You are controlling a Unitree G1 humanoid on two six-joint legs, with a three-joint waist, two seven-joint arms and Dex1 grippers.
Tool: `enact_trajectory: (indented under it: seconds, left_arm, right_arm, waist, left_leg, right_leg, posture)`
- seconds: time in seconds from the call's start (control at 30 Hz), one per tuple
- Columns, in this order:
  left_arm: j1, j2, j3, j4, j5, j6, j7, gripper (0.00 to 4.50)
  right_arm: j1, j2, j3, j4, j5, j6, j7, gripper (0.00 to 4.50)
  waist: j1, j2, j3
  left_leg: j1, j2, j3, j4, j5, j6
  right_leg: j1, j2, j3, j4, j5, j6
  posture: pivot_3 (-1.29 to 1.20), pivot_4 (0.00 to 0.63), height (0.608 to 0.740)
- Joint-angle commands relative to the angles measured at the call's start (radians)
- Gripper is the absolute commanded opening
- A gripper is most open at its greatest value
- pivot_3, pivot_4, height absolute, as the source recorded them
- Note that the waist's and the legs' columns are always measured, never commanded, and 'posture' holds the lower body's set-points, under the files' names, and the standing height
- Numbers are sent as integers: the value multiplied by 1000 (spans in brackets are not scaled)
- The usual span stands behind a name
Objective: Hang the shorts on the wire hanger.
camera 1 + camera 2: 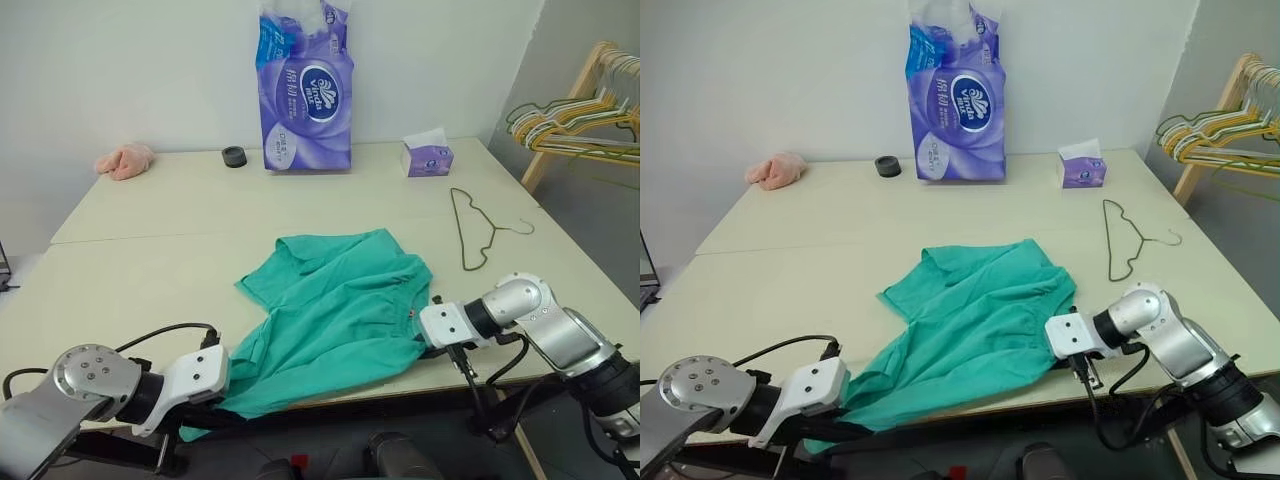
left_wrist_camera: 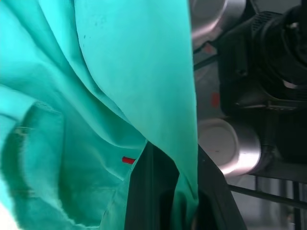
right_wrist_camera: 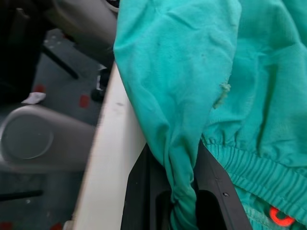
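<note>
The teal-green shorts point(image 1: 335, 310) lie spread on the cream table point(image 1: 150, 270), with their near edge drooping over the table's front edge. At the shorts' near left corner, below the table edge, my left gripper point(image 2: 172, 160) is shut on a fold of the cloth. My right gripper point(image 3: 176, 165) is shut on the bunched cloth beside the elastic waistband point(image 3: 254, 172), at the shorts' right side by the front edge. The wire hanger point(image 1: 468, 228) lies flat on the table, beyond my right gripper and apart from the shorts.
A tall purple tissue pack point(image 1: 305, 95), a small tissue box point(image 1: 428, 157), a black roll point(image 1: 234, 156) and a pink cloth point(image 1: 125, 160) stand along the back. A wooden rack with coloured hangers point(image 1: 580, 120) is off the table's right corner.
</note>
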Motion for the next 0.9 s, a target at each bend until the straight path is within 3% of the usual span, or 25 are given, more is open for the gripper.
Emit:
enact_trajectory:
  seconds: [0.03,0.2,0.3,0.67,0.9]
  left_arm:
    - [9,2,3,-40,1,-15,-14,43]
    - [24,5,0,-57,8,0,-11,43]
    - [11,0,-13,-69,-1,29,1,655]
    - [-19,-14,8,-77,-34,48,4,3807]
    - [-46,-65,87,-63,-126,92,12,3828]
  right_arm:
    - [3,-14,7,-23,-5,-28,15,0]
    - [0,-29,18,-34,9,-3,51,0]
    - [-19,-27,21,-24,5,-5,57,883]
    - [-31,-84,-15,-103,127,71,128,4444]
    - [-55,-121,-89,-124,255,163,122,4481]
  waist:
    - [0,0,0]
    - [-1,0,1]
    - [-1,0,2]
    - [-1,-1,7]
    - [-1,-2,12]
  left_leg:
    - [0,0,0,0,0,0]
    - [0,0,0,0,0,0]
    - [0,0,0,0,0,0]
    - [0,0,0,0,0,0]
    - [0,0,0,0,0,0]
  right_leg:
    - [0,0,0,0,0,0]
    - [0,0,0,0,0,0]
    - [0,0,0,0,0,0]
    - [0,0,0,0,0,0]
    - [0,0,0,0,0,0]
  posture:
    - [-172,32,740]
    - [-173,34,740]
    - [-173,34,740]
    - [-177,33,740]
    - [-178,32,740]
